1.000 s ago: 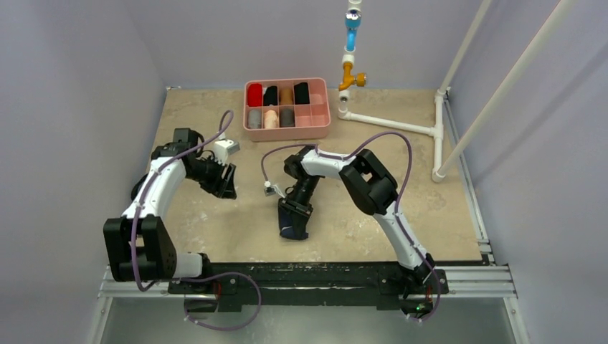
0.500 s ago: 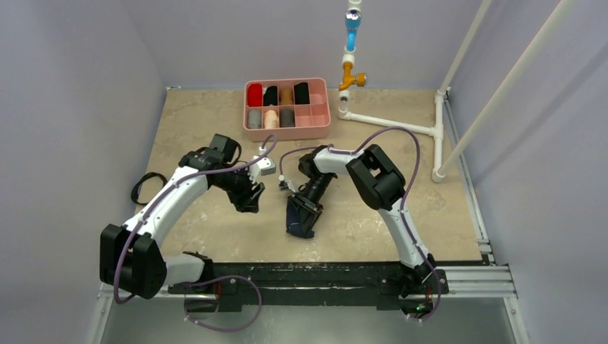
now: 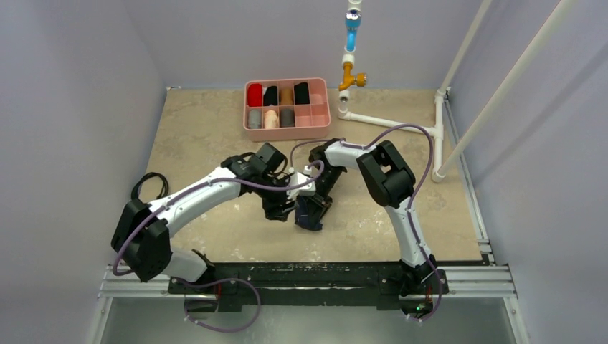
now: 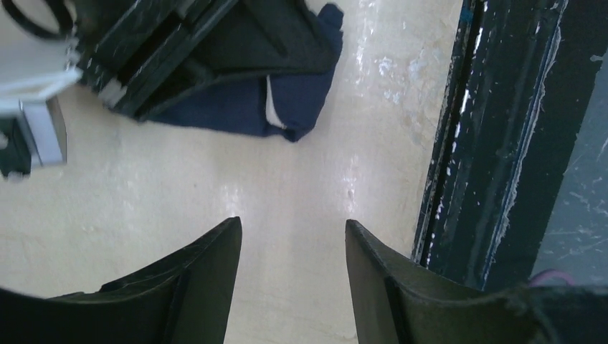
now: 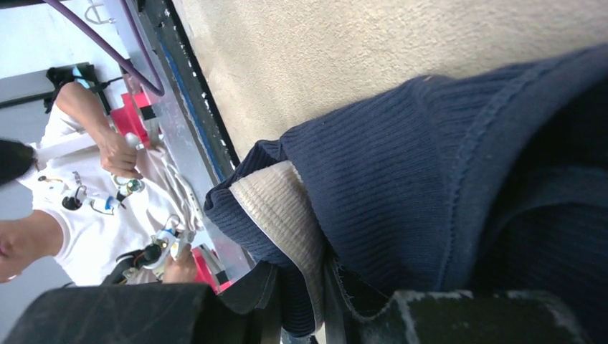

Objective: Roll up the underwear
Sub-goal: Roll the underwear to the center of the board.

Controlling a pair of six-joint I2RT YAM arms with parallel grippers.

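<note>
Reaching low, left pincer (image 4: 292, 226) is hovering open beside underwear (image 4: 236, 107); right pincer (image 3: 317, 201) is pinching it, navy fabric bunching on worktop (image 3: 215, 129), cream band showing.

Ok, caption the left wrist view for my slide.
Open left gripper over the beige tabletop, facing the navy-blue fabric underwear under the right gripper.

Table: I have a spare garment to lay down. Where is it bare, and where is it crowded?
Bare: the far-left corner between the pink tray and the left wall, and the right side between the right arm and the white pipe frame. Crowded: the centre, where both arms meet over the underwear, and the near-left, spanned by the left arm.
</note>
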